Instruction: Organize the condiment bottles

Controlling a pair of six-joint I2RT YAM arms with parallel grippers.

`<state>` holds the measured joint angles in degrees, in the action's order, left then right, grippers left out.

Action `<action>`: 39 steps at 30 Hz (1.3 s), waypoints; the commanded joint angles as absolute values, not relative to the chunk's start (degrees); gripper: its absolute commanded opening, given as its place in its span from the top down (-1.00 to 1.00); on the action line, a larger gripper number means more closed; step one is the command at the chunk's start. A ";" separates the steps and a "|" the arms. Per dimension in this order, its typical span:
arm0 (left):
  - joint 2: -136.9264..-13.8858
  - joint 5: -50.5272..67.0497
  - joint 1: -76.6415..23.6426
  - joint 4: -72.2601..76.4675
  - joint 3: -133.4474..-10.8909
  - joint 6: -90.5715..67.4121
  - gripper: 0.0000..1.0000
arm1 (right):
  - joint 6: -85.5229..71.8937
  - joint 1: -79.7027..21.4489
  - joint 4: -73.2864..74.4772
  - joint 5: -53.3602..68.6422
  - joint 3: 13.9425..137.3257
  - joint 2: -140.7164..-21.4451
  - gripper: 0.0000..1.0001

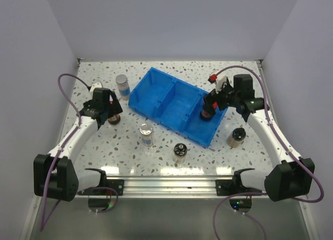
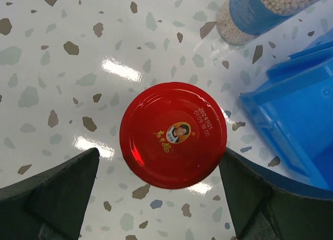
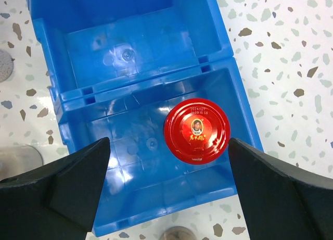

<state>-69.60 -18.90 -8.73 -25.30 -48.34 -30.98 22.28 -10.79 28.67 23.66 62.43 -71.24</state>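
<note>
One dark jar with a red cap (image 1: 207, 114) stands in the right compartment of the blue bin (image 1: 156, 86). My right gripper (image 1: 212, 105) hangs above it, open, its fingers wide on both sides of the cap (image 3: 196, 129) without touching. The other red-capped jar (image 1: 115, 118) stands on the table left of the bin. My left gripper (image 1: 109, 114) is open over it, and the cap (image 2: 173, 135) lies between the fingers (image 2: 62, 193). A blue-labelled jar with a silver lid (image 1: 122, 85), a clear silver-lidded jar (image 1: 146, 133) and two black-topped shaker jars (image 1: 180, 152) (image 1: 237, 137) stand on the table.
The bin's left and middle compartments (image 3: 125, 47) hold nothing. The bin's corner (image 2: 296, 110) is close to the right of my left gripper, and the blue-labelled jar (image 2: 255, 11) is just beyond it. White walls enclose the table on three sides.
</note>
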 commanded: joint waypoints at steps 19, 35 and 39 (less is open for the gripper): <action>-72.98 -24.00 -8.79 -20.92 -55.28 -24.97 1.00 | 23.29 -9.93 27.51 26.37 62.14 -70.58 -0.97; -55.72 21.69 -11.59 -5.19 -55.19 -14.23 1.00 | 23.73 -9.76 27.16 26.63 61.52 -69.70 -0.97; -58.70 24.96 -15.81 -1.77 -57.21 -15.81 1.00 | 23.47 -9.58 26.98 27.24 61.44 -69.35 -0.97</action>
